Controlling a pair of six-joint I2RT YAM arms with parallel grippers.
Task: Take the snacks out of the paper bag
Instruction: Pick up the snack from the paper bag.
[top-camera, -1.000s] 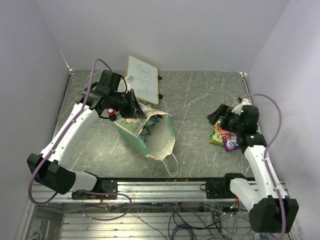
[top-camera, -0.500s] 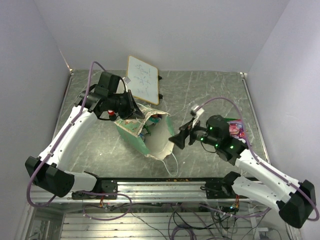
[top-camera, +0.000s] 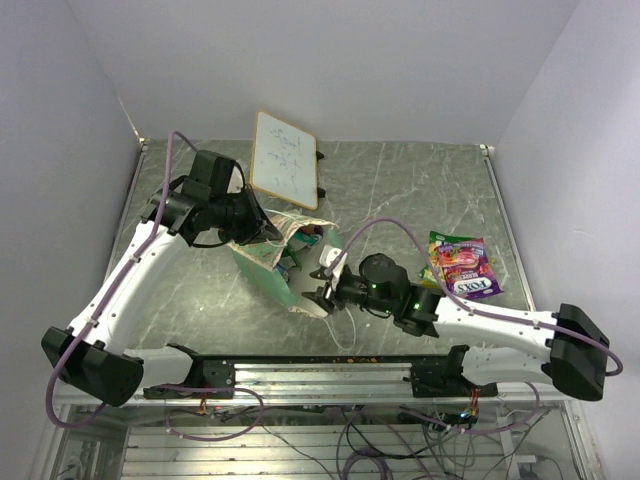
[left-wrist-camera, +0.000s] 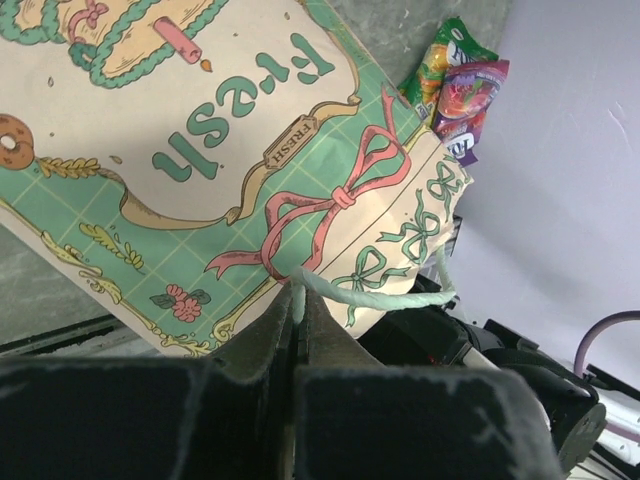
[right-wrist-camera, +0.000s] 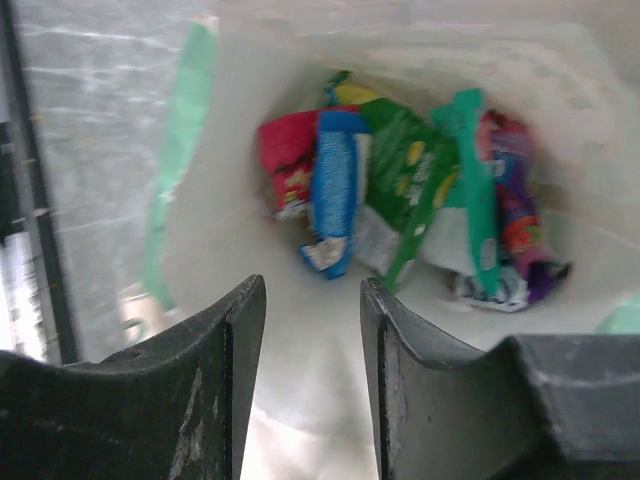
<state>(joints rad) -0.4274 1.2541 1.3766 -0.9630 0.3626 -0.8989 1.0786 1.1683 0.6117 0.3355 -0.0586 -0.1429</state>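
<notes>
now comes the reach-in step: the left gripper is pinched tight on the string handle of the paper bag, holding it tipped just left of the worktop's middle, while the right gripper sits at its mouth with jaws apart. next, i judge, it should push in and close on one of the snacks inside; other packets lie near the right edge. the bag's lettering reads "fresh".
</notes>
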